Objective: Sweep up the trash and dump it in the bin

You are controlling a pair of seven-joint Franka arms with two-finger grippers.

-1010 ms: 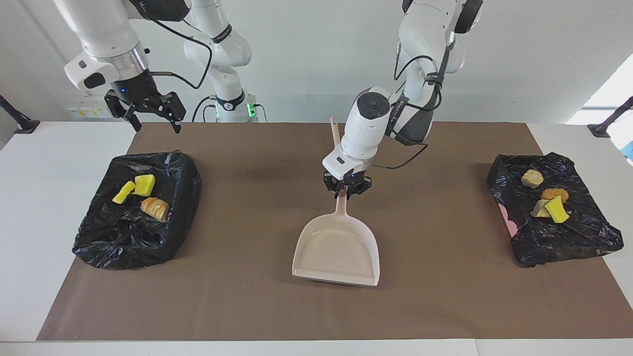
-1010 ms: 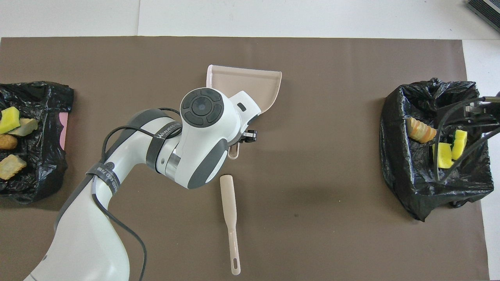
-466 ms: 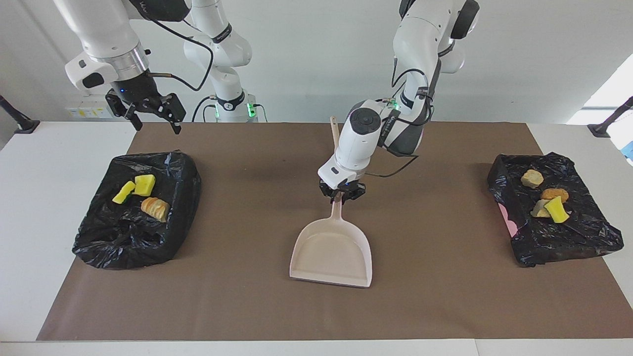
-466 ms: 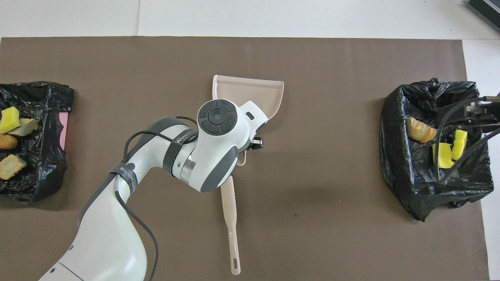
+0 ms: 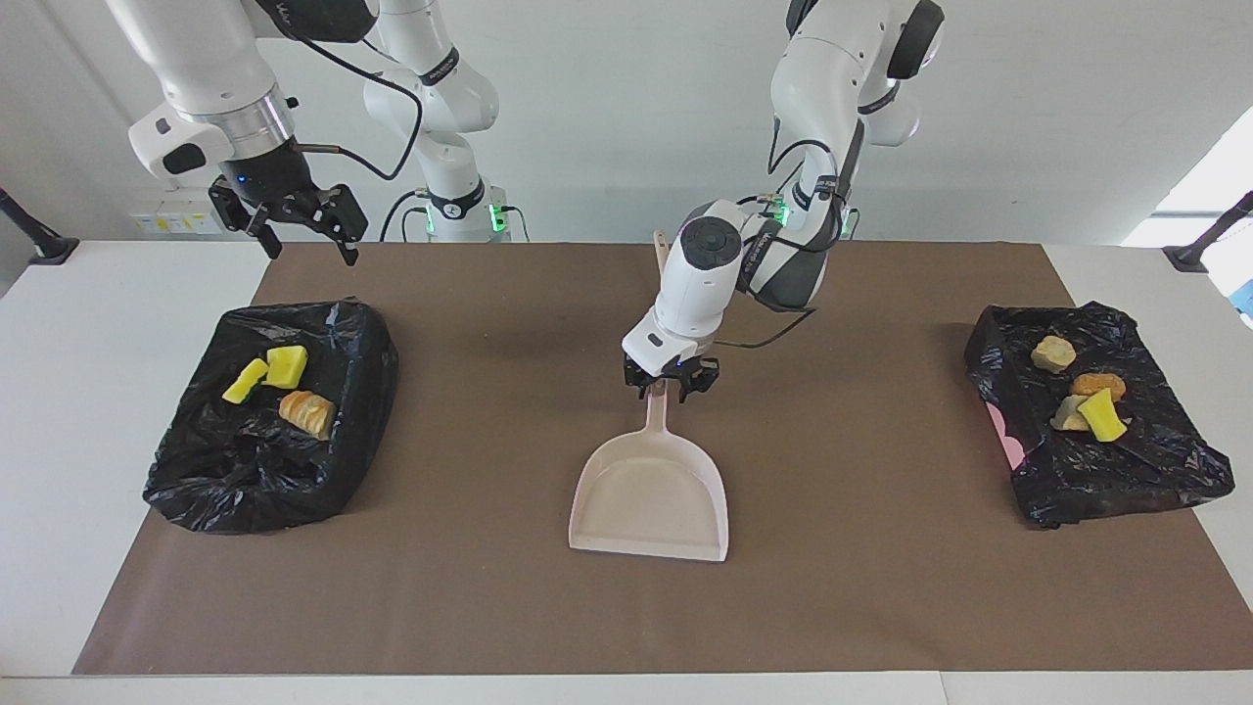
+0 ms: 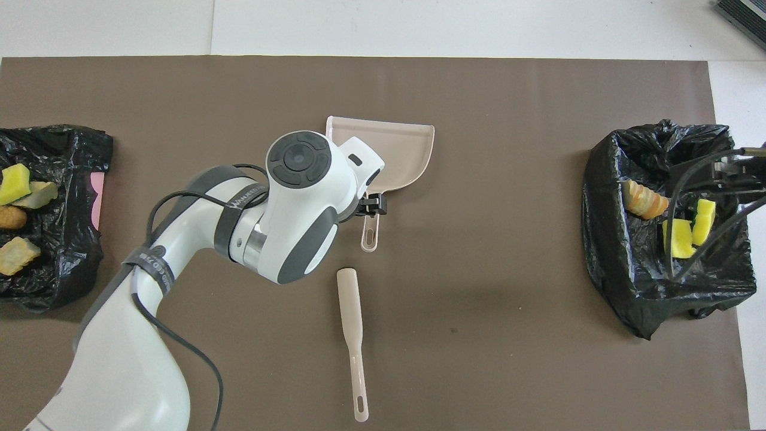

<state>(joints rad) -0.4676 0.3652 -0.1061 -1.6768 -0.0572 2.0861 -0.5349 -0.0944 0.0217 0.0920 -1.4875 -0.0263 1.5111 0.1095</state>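
Observation:
The trash lies in two black-bagged bins. The bin (image 5: 196,470) at the right arm's end holds two yellow sponge pieces (image 5: 286,365) and a bread chunk (image 5: 307,412). The bin (image 5: 1155,470) at the left arm's end holds several lumps (image 5: 1103,416). Mid-table, the beige dustpan (image 5: 651,490) lies flat. My left gripper (image 5: 671,380) stands open, its fingers above the dustpan's handle (image 6: 370,233). High over the mat's edge beside the first bin, my right gripper (image 5: 294,220) hangs open and holds nothing.
The beige brush (image 6: 353,335) lies on the brown mat (image 5: 881,587), nearer to the robots than the dustpan. In the overhead view the bins (image 6: 622,257) (image 6: 66,263) sit at the mat's two ends. White tabletop surrounds the mat.
My left gripper has opened off the dustpan's handle. The dustpan shifted a little toward the right arm's end and now rests flat. The right arm has not moved.

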